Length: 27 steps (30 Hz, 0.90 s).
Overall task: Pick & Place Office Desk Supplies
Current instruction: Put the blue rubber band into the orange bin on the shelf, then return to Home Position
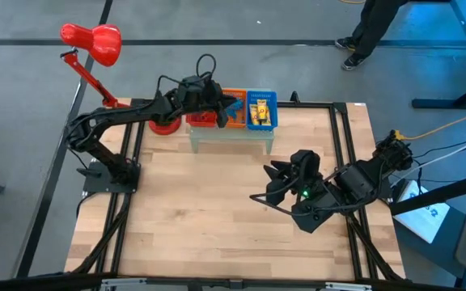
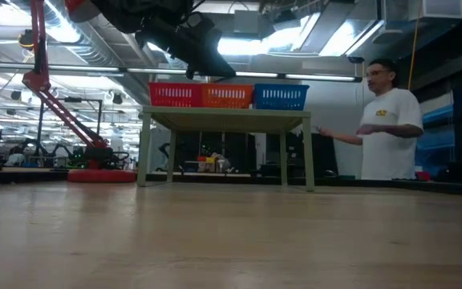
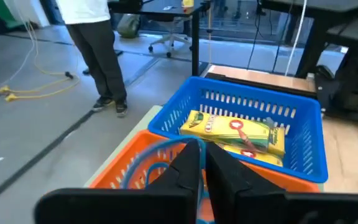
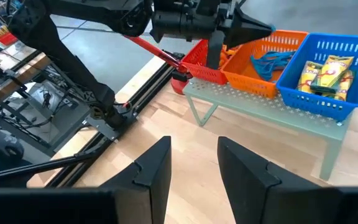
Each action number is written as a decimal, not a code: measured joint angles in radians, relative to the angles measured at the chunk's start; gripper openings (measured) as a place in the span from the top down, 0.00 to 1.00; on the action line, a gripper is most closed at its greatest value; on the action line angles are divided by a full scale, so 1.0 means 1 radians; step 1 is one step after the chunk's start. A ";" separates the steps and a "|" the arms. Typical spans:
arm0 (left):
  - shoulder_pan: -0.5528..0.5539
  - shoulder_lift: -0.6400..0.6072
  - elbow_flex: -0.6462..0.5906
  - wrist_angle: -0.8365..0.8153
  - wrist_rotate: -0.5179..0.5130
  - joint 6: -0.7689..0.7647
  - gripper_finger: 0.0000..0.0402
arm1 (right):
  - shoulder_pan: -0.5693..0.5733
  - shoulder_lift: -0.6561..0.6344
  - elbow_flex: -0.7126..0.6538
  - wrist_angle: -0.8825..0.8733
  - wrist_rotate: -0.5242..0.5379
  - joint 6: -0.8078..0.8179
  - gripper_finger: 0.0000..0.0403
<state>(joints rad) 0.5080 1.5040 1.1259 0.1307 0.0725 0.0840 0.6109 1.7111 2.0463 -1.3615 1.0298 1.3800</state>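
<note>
My left pincer hangs over the orange basket at the upper middle of the high view, its two fingers pressed together with a strand of the blue loops between them; in my left wrist view the fingertips meet just above the blue wiry loops lying in that basket. Next to it, toward the right of the frame, the blue basket holds the yellow packets, stacked flat with dark print on top. The red basket sits on the other side, its contents hidden from me. All three stand in a row on a small pale shelf at the far edge of the desk. My right pincer waits high over the desk right of centre, fingers parted and empty. I judge the loops to be light, springy and apt to tangle or slip, best pinched across a single strand; the packets look like stiff, light card, best taken by their narrow long edges. A person stands beyond the desk at the right of the low view.
</note>
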 joint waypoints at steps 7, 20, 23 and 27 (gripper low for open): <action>0.051 -0.001 0.000 0.025 0.083 -0.062 0.73 | 0.006 -0.025 0.000 -0.031 0.011 -0.001 0.67; 0.075 -0.043 0.000 0.034 0.197 -0.056 0.51 | 0.009 -0.045 0.000 -0.074 0.018 0.013 0.67; 0.101 -0.111 0.000 0.035 0.307 -0.046 0.50 | 0.023 -0.045 0.000 -0.099 0.028 0.051 0.67; 0.147 -0.202 -0.009 -0.044 0.313 0.015 0.50 | 0.050 -0.053 0.000 -0.172 0.063 0.135 0.67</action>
<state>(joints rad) 0.6554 1.3022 1.1172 0.0872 0.3854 0.0990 0.6609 1.6577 2.0460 -1.5336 1.0923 1.5153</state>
